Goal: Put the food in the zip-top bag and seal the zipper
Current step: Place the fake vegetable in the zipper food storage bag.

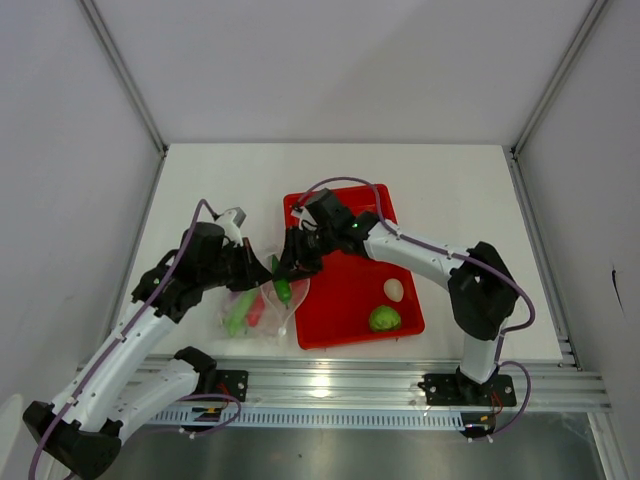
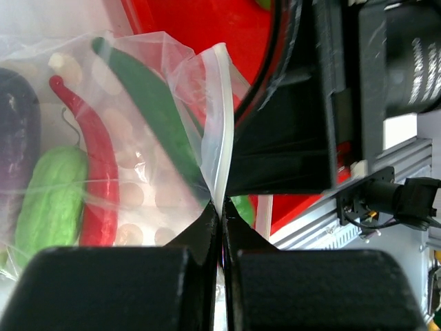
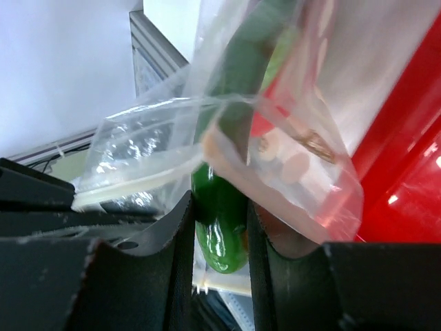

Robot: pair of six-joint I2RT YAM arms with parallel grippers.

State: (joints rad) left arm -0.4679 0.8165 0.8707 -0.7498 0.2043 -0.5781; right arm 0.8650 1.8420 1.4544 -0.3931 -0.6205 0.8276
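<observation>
The clear zip-top bag (image 1: pixel 262 308) lies left of the red tray (image 1: pixel 350 300). In the left wrist view it holds the purple eggplant (image 2: pixel 17 138), the light green gourd (image 2: pixel 52 203), the red chili (image 2: pixel 93 172) and most of the green chili (image 2: pixel 155 117). My left gripper (image 2: pixel 222 210) is shut on the bag's whitish zipper strip (image 2: pixel 222 124) and holds the mouth up. My right gripper (image 3: pixel 217 207) is shut on the thick end of the green chili (image 3: pixel 220 231), with the chili reaching into the bag's mouth (image 3: pixel 289 145). The white egg-like piece (image 1: pixel 394 290) and the round green one (image 1: pixel 384 319) lie in the tray.
The two grippers meet close together over the tray's left edge (image 1: pixel 292 270). The right gripper's body (image 2: pixel 310 124) fills the right of the left wrist view. The aluminium rail (image 1: pixel 380 385) runs along the table's near edge.
</observation>
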